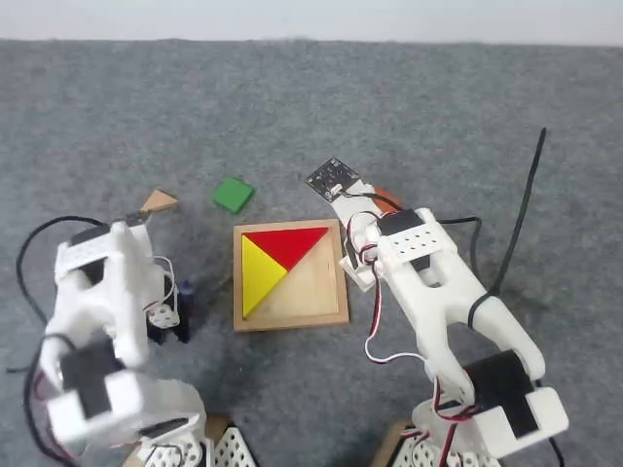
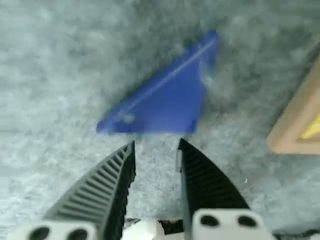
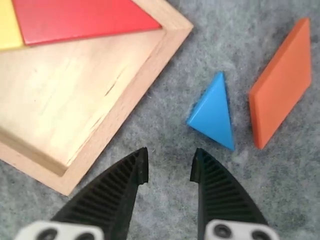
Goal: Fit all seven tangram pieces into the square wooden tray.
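The square wooden tray [image 1: 313, 288] lies mid-table and holds a red triangle [image 1: 289, 243] and a yellow triangle [image 1: 257, 275]. Its other half is bare wood [image 3: 75, 95]. My left gripper [image 2: 155, 150] is open just short of a dark blue triangle [image 2: 165, 95] lying flat on the carpet left of the tray corner [image 2: 292, 127]. My right gripper [image 3: 169, 164] is open by the tray's right rim. Just beyond its tips lie a light blue triangle [image 3: 214, 112] and an orange parallelogram [image 3: 280, 82]. Neither gripper holds anything.
A green square [image 1: 234, 194] and a small tan triangle [image 1: 160, 201] lie on the grey carpet behind and left of the tray. A black cable [image 1: 521, 214] trails along the right side.
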### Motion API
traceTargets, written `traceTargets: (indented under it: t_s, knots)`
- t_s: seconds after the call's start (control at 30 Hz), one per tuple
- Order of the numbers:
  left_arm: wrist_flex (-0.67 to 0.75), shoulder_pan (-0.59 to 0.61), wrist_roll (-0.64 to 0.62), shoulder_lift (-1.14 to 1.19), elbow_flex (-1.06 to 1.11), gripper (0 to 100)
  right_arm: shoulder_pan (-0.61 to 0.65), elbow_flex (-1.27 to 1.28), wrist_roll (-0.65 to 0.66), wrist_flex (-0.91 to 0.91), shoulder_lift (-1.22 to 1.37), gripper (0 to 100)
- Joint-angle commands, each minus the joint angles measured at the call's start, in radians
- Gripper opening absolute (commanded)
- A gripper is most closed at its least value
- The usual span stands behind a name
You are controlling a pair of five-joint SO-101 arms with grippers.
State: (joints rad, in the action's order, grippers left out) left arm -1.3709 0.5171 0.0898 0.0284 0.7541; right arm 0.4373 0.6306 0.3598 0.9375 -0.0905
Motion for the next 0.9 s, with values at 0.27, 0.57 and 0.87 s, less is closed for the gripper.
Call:
traceTargets:
  t_s: [0.27,0.57,0.87]
  knots:
    - [0.011,0.020,-0.043,0.080,-0.134,11,0.005,-0.006,0.011,-0.010,-0.061,15.5]
    - [0.114,0.086,-0.124,0.080,-0.214,11,0.007,-0.006,0.014,0.004,-0.062,15.5]
    - [0.292,0.084,-0.236,0.081,-0.217,11,0.007,-0.006,0.014,0.004,-0.062,15.5]
